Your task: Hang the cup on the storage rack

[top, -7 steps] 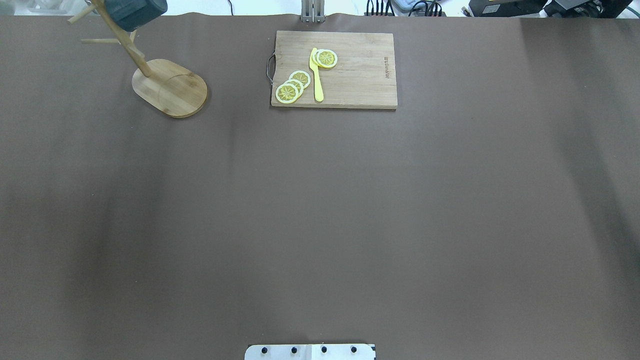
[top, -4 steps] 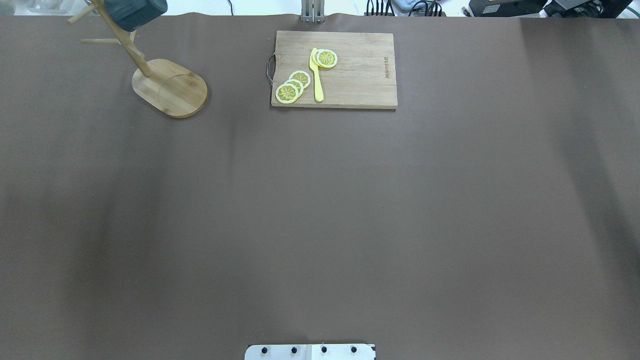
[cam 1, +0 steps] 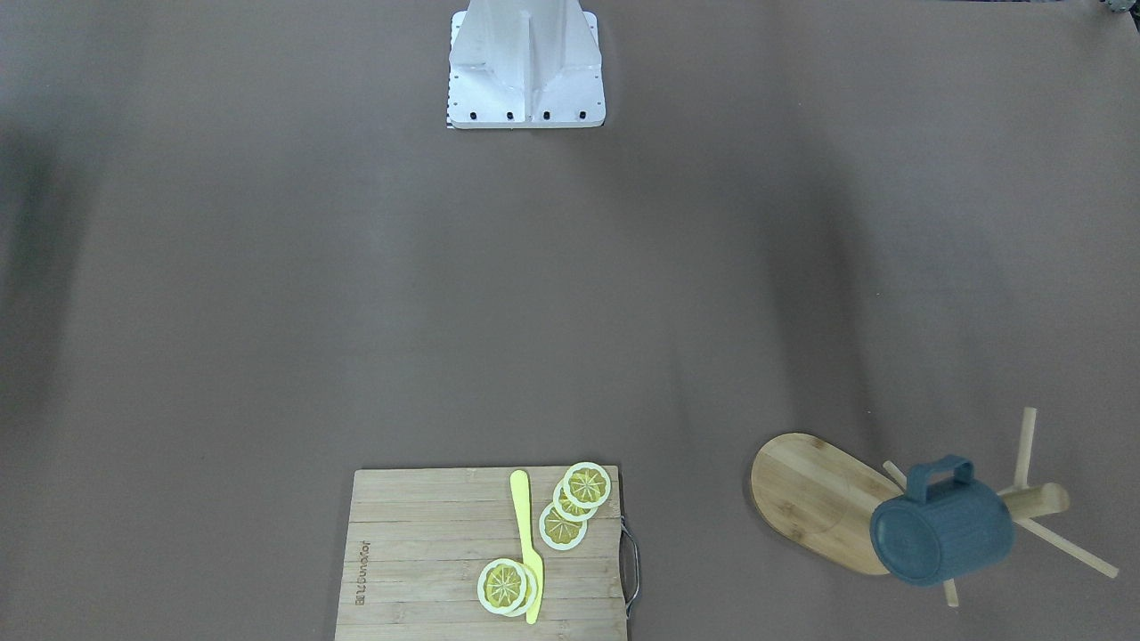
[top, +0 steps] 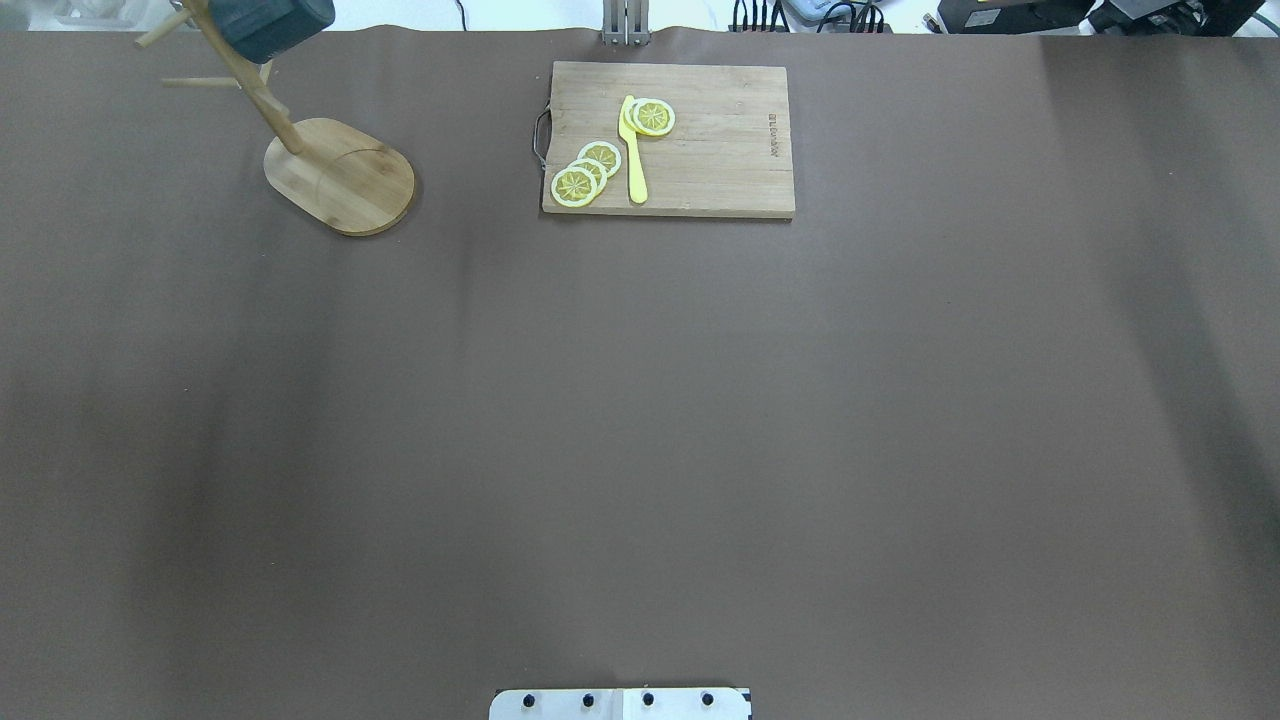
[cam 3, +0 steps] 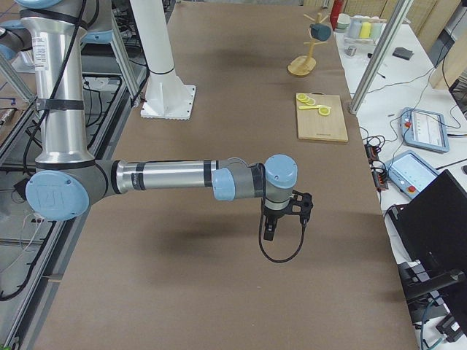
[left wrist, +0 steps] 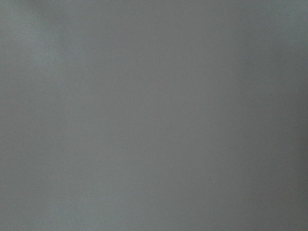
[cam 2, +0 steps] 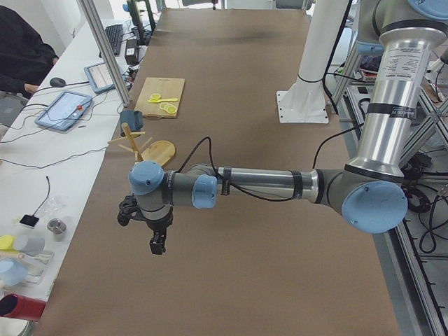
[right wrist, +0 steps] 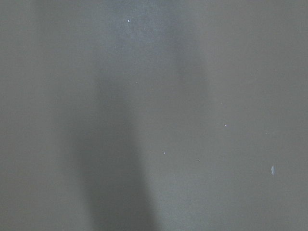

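The slate-blue cup hangs with its mouth over a peg of the wooden storage rack, tipped on its side, at the table's far left corner. From overhead the cup sits high on the rack, partly cut by the frame's top edge. My left gripper shows only in the exterior left view, high over bare cloth, well away from the rack. My right gripper shows only in the exterior right view, far from the cup. I cannot tell whether either is open or shut. Both wrist views show only brown cloth.
A wooden cutting board with lemon slices and a yellow knife lies at the far middle. The robot's white base stands at the near edge. Side benches hold tablets and bottles, with a person at one.
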`<state>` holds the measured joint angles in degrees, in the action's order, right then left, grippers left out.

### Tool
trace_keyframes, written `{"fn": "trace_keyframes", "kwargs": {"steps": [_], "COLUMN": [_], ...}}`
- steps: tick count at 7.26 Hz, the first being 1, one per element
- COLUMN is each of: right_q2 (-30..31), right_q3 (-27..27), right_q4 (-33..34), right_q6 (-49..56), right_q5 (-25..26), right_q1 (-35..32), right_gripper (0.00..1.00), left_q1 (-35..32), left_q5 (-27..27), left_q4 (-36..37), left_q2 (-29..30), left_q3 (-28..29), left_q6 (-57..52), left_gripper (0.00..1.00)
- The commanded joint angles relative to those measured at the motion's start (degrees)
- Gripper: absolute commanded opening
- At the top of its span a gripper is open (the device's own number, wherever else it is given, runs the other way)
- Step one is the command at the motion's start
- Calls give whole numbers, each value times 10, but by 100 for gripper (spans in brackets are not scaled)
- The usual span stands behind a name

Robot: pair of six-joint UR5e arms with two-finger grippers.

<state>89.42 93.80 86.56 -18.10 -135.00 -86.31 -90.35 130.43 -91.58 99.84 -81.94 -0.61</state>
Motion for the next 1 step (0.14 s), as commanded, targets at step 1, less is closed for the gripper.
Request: {"fn": "trace_keyframes", "kwargs": {"steps": [1], "right_q2": [1], "right_q3": [7], "right_q4": [-1], "right_q6": [0], "right_q5": [0], "right_q1": [0], "right_gripper": [100], "left_q1": [0], "left_q5": [0], "left_q4": [0], "left_q2": [1], "left_q3": [0], "left_q6": [1], "left_gripper": [98]}}
